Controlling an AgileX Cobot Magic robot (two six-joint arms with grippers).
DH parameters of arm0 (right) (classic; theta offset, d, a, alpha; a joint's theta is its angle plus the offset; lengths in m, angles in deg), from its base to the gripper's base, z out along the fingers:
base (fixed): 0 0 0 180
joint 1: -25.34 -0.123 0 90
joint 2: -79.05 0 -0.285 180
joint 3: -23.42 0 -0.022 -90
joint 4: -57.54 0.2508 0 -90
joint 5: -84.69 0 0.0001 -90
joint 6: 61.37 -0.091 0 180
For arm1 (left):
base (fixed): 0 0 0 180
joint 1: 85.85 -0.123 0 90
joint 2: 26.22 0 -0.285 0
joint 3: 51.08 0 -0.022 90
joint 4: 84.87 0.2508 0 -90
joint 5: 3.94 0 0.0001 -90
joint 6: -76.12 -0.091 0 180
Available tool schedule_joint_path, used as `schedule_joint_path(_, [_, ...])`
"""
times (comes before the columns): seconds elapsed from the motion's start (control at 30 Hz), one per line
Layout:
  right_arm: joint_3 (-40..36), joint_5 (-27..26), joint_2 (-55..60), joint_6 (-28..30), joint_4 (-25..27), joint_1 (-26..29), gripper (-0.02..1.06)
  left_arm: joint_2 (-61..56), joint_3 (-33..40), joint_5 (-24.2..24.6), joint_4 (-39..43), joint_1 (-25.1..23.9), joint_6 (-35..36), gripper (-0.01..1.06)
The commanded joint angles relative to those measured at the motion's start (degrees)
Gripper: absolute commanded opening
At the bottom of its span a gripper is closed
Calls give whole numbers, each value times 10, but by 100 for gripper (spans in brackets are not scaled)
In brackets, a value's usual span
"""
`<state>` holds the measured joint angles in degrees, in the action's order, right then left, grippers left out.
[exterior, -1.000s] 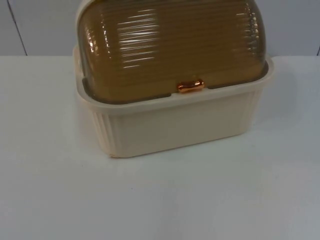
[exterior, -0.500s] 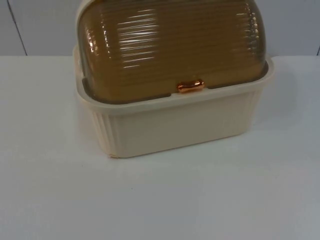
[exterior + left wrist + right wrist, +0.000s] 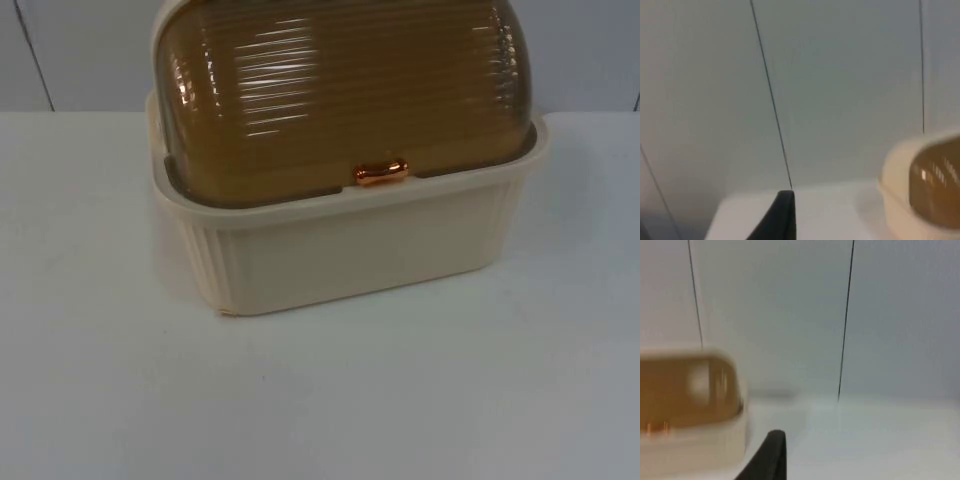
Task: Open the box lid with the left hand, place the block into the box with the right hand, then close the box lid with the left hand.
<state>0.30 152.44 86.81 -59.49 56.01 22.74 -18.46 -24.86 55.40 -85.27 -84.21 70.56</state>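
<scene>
Obs., top cam: you've got a cream plastic box (image 3: 350,250) sitting on the white table (image 3: 400,400), close to the grey partition wall (image 3: 80,50). Box body is roughly rectangular w/ rounded corners; its visible side wall carries fine vertical ribbing, and a smooth rim runs round the top. Lid (image 3: 340,90) is a domed, translucent amber-brown shell w/ horizontal ribs, glossy, catching light streaks. It's shut: lower edge seated inside the rim. A small shiny copper-coloured handle (image 3: 381,173) sits mid-front on the lid's lower edge, just above the rim.

Table surface: matte, plain white.

Left wrist cam: you see one black fingertip (image 3: 779,217) of the left gripper, w/ table edge and wall panels beyond. Box corner (image 3: 920,190), cream rim and amber lid, lies off to one side of the fingertip, apart from it, no contact. Can't tell how far the left gripper's fingers are spread; nothing seen in its hold.

Right wrist cam: one black fingertip (image 3: 767,457) of the right gripper. The box (image 3: 690,410) lies just beside it, lid end-on, copper handle (image 3: 657,428) a faint glint. No contact visible. Finger spread: can't tell here either.
</scene>
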Motion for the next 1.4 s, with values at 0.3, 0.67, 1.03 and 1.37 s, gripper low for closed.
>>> schedule_joint_path(0.3, [-187,22,0,-29,2,1,105,0,155,42,0,4,20,105])
schedule_joint_path(0.67, [-218,12,0,-27,-1,1,105,0,214,27,-2,4,20,105])
schedule_joint_path(1.03, [-218,22,0,-26,2,1,105,0,226,23,9,4,14,105])
schedule_joint_path(1.37, [-218,-14,0,-25,2,1,105,0,226,23,9,4,14,105])
